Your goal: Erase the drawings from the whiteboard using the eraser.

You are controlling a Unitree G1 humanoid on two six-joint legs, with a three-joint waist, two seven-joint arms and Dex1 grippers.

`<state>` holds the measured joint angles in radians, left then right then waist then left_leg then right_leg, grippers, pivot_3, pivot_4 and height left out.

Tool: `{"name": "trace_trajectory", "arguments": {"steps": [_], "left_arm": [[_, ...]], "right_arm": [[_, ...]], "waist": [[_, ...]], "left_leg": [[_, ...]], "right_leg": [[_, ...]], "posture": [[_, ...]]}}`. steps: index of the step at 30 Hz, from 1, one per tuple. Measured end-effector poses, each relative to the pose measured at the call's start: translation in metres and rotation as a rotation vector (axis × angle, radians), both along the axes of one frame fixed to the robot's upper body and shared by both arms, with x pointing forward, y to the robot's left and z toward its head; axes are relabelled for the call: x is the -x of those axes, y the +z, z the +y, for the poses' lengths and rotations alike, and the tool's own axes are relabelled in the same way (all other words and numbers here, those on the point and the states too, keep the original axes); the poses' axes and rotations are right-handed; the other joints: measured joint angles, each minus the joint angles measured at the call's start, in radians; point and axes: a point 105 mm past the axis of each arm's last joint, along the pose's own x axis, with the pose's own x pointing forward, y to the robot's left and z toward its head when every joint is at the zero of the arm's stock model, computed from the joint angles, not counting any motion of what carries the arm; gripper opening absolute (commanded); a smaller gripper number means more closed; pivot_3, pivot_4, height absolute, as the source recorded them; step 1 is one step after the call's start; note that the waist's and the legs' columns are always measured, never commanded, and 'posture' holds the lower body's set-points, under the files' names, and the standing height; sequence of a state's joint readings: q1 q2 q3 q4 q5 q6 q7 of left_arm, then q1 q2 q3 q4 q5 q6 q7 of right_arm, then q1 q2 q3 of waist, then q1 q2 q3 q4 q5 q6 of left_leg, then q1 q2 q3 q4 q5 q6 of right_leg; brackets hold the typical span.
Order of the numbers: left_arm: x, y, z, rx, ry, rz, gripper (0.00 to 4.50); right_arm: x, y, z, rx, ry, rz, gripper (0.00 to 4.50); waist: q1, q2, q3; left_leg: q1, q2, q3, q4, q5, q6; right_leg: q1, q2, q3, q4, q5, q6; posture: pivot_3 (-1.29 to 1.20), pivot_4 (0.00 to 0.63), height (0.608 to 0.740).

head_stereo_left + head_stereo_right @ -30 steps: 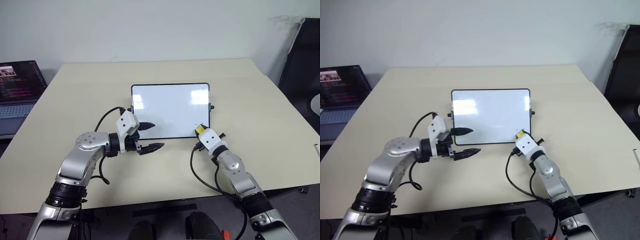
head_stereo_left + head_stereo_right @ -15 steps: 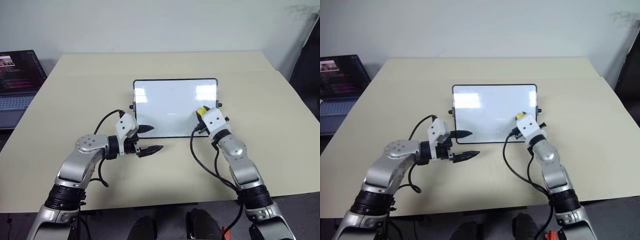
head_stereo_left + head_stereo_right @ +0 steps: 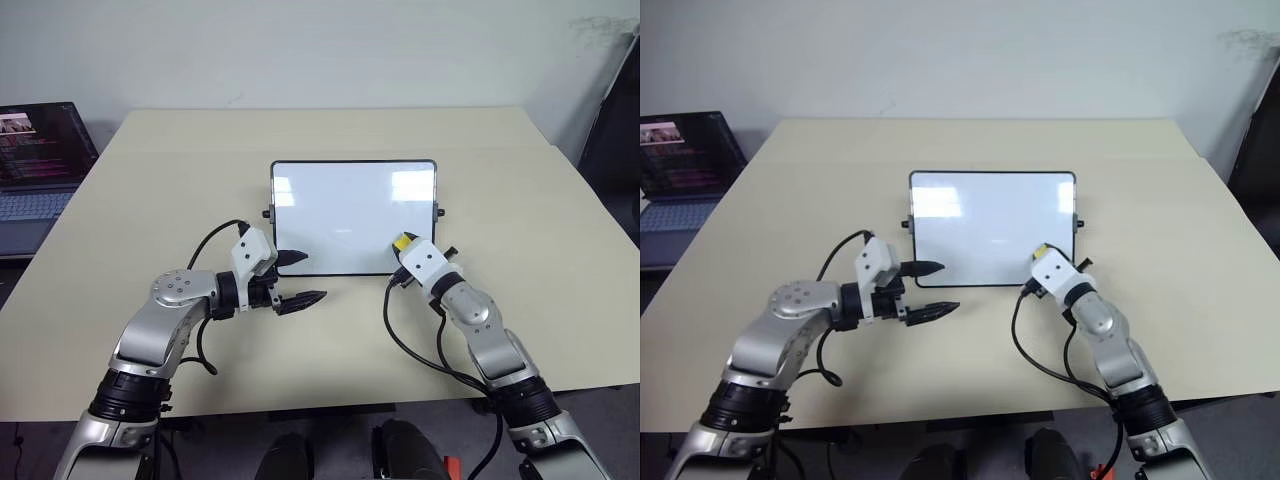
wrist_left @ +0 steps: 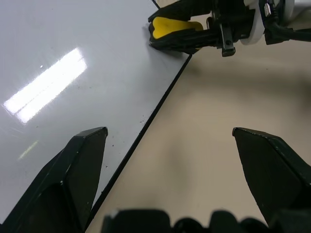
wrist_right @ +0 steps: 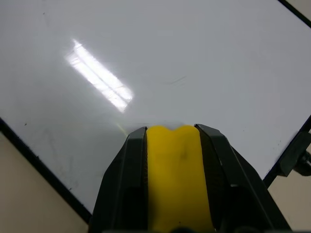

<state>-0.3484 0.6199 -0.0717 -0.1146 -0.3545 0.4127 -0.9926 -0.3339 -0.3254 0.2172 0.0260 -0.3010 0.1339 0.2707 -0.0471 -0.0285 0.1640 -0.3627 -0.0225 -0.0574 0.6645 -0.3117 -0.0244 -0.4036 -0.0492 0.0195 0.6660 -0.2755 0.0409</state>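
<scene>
Right gripper (image 5: 172,145) pinches the eraser (image 5: 176,179) at lower right of the whiteboard (image 3: 340,210); left gripper (image 3: 300,280) spread, idle; board looks wiped clean, task near done

Bare table (image 3: 330,135) rings whiteboard (image 3: 345,205); laptop (image 3: 40,165) far left

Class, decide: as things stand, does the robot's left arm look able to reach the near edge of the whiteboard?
Probably yes. The left tool is open, one finger already over the whiteboard near its front edge, and bare table lies around it with nothing between.
</scene>
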Motion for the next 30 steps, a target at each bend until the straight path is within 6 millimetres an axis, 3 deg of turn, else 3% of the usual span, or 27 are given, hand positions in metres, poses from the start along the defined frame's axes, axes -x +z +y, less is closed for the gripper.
{"name": "trace_trajectory", "arguments": {"steps": [5,10,14,22,30], "left_arm": [[0.0,0.0,-0.001,0.002,-0.001,0.0,4.5],[0.0,0.0,-0.001,0.003,-0.002,0.0,4.5],[0.0,0.0,-0.001,0.004,-0.003,0.0,4.5],[0.0,0.0,-0.003,0.009,-0.006,0.0,4.5],[0.0,0.001,-0.003,0.01,-0.008,-0.001,4.5]], "right_arm": [[-0.002,0.003,-0.01,-0.021,-0.038,0.015,1.11],[-0.005,0.008,-0.043,-0.027,-0.133,0.031,1.11],[0.001,0.001,-0.063,-0.003,-0.176,0.07,1.11],[0.009,-0.007,-0.054,-0.012,-0.161,0.109,1.11],[-0.002,0.021,-0.036,-0.072,-0.151,-0.014,1.11]], "waist": [[0.01,0.0,0.0],[0.02,0.0,0.0],[0.02,0.0,0.0],[0.012,0.0,0.0],[0.013,0.003,0.002]], "left_leg": [[0.0,-0.001,0.0,0.001,0.0,0.001],[0.0,-0.002,-0.002,0.002,0.001,0.002],[0.006,-0.002,-0.006,0.002,0.001,0.002],[0.01,-0.002,-0.005,0.001,0.001,0.002],[0.007,-0.002,-0.006,0.0,0.001,0.002]], "right_leg": [[0.001,-0.001,-0.001,0.0,0.001,0.001],[0.004,-0.002,-0.002,-0.002,0.002,0.001],[0.013,-0.002,-0.003,-0.004,0.002,0.001],[0.015,-0.002,-0.003,-0.004,0.002,0.001],[0.012,-0.002,-0.003,-0.005,0.001,0.001]], "posture": [[0.0,0.15,0.74],[0.0,0.15,0.74],[0.0,0.15,0.74],[0.0,0.15,0.74],[0.0,0.15,0.74]]}}
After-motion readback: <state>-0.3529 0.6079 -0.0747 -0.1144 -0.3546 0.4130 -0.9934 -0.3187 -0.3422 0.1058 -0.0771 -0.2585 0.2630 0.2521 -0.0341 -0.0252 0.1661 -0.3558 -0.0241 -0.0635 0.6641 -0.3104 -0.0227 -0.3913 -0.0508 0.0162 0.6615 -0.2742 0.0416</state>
